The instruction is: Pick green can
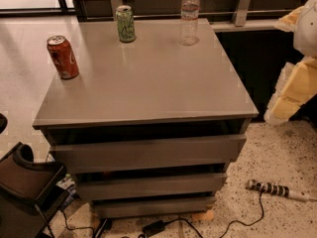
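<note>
The green can (125, 24) stands upright near the back left of the grey cabinet top (148, 83). It is light green with a silver top and dark markings. My gripper (293, 83) shows as cream and yellow shapes at the right edge of the view. It is beyond the cabinet's right side, well away from the can and lower than it in the picture. Nothing is held in it that I can see.
A red cola can (63, 57) stands near the left edge of the top. A clear plastic bottle (189, 16) stands at the back right. The cabinet has drawers (148, 152) in front. A striped tool with a cable (275, 190) lies on the floor. A dark chair (25, 187) is at the lower left.
</note>
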Available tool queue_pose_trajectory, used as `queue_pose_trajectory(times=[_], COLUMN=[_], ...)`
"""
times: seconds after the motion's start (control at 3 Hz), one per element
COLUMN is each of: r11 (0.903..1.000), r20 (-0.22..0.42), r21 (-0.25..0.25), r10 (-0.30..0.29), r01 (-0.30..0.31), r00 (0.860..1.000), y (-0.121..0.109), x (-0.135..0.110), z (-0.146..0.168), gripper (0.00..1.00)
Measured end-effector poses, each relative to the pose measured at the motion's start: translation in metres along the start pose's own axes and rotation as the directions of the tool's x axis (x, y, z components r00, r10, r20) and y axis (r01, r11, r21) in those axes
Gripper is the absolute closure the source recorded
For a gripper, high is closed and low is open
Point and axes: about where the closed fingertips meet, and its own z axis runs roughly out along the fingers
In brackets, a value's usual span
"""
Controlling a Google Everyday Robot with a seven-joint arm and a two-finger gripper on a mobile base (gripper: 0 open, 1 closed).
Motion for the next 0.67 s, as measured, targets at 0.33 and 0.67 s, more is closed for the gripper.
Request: queue_pose_trajectory(times=[0.33,0.67], r11=[0.9932,0.9732], r20=[0.117,0.271], r21=[-0.016,-0.052], r10=[0.116,0.230], r01=[-0.115,-0.224], r00=[0.986,0.935], y=[0.002,0.005], x=[-0.007,-0.028], z=[0.041,0.082], gripper=[0.00,0.00])
